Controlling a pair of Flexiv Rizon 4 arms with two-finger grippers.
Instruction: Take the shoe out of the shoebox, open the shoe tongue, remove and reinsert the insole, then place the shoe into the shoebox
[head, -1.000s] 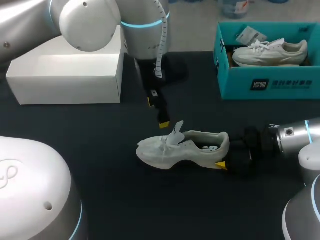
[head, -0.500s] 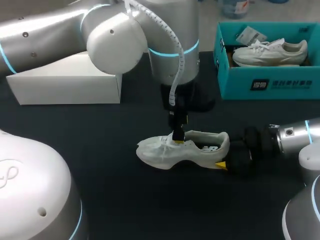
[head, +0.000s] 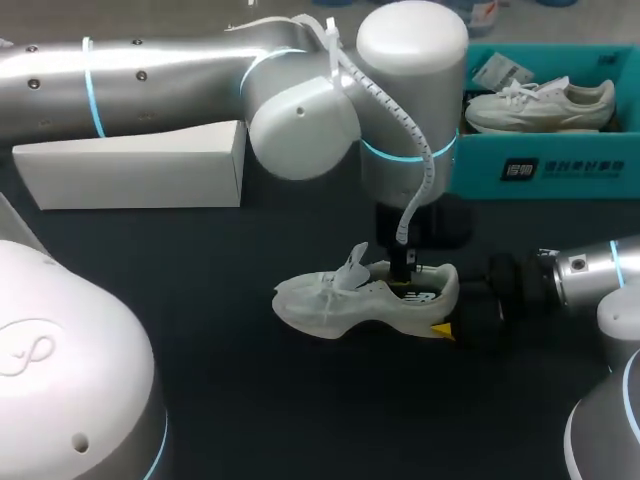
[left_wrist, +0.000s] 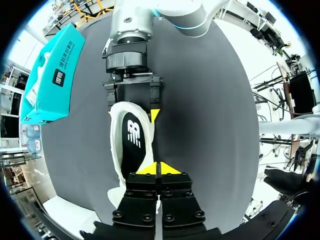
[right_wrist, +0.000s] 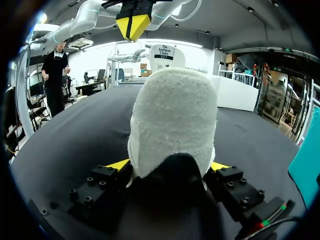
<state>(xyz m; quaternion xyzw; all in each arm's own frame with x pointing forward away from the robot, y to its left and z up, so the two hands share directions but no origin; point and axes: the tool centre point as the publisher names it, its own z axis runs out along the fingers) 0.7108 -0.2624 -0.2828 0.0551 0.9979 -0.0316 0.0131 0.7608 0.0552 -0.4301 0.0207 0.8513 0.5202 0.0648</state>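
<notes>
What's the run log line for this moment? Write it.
left claw: shut, over insole | right claw: shut on shoe heel | shoe: outside shoebox

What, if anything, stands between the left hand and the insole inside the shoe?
Nothing visible. The left hand hangs over the shoe, with the insole bare ahead of it. The tongue stands up toward the toe, and the right hand grips only the heel.

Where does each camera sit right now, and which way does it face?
Head view: above and behind, facing down on the table; left arm and right arm show.
Left wrist: above the shoe, facing down into it; left claw shows.
Right wrist: at table level, facing the heel; right claw shows.
Shared: all see the shoe; each wrist sees the other claw.
</notes>
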